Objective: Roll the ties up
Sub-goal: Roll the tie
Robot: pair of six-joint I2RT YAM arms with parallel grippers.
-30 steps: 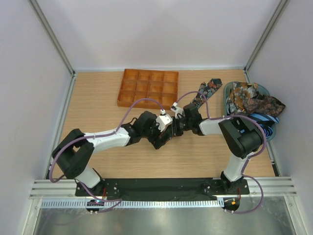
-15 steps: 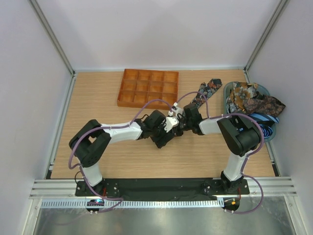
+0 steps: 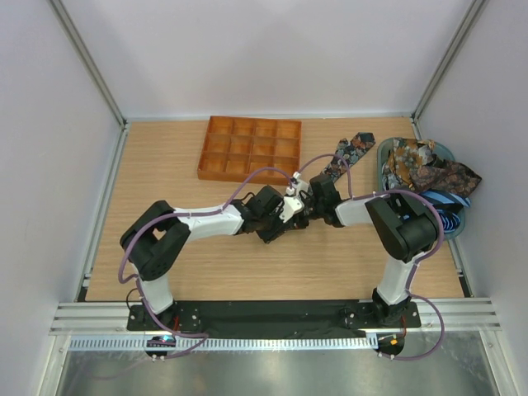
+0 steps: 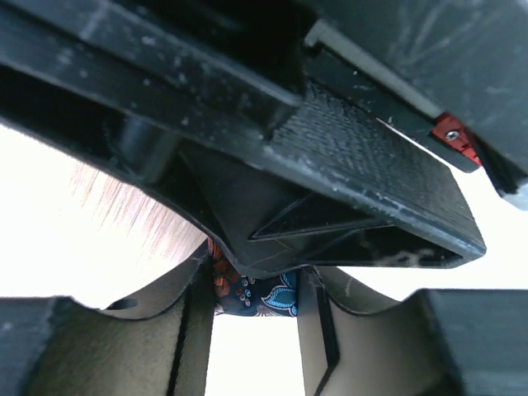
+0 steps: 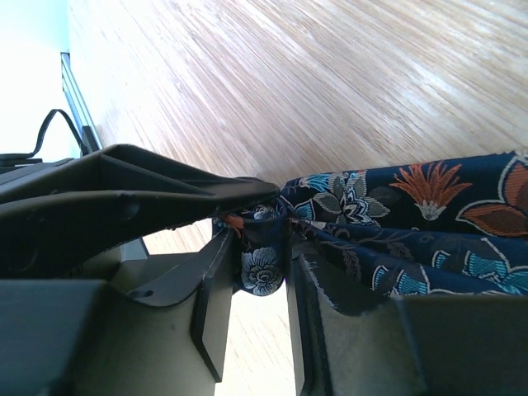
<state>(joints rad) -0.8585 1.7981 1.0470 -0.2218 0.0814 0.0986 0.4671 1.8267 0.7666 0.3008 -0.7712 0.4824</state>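
Note:
A dark floral tie (image 3: 346, 155) runs from the basket side down-left to mid-table, where my two grippers meet. My left gripper (image 3: 280, 221) comes in from the left, my right gripper (image 3: 299, 212) from the right. In the right wrist view the tie (image 5: 412, 206) ends in a small roll (image 5: 262, 268) that fills the gap of the right gripper (image 5: 262, 247). In the left wrist view the left gripper (image 4: 256, 299) has floral fabric (image 4: 266, 294) spanning from finger to finger, under the right gripper's black body (image 4: 346, 165).
An orange gridded tray (image 3: 252, 148) lies at the back, left of centre. At the right edge a teal basket (image 3: 382, 165) holds a heap of more ties (image 3: 429, 169), with a blue striped one (image 3: 450, 202) at its near side. Both arms' cables arch over the grippers.
My left arm has lowered its gripper beside the right one, and its jaws have narrowed onto the fabric. The right gripper has stayed in place, its jaws slightly wider.

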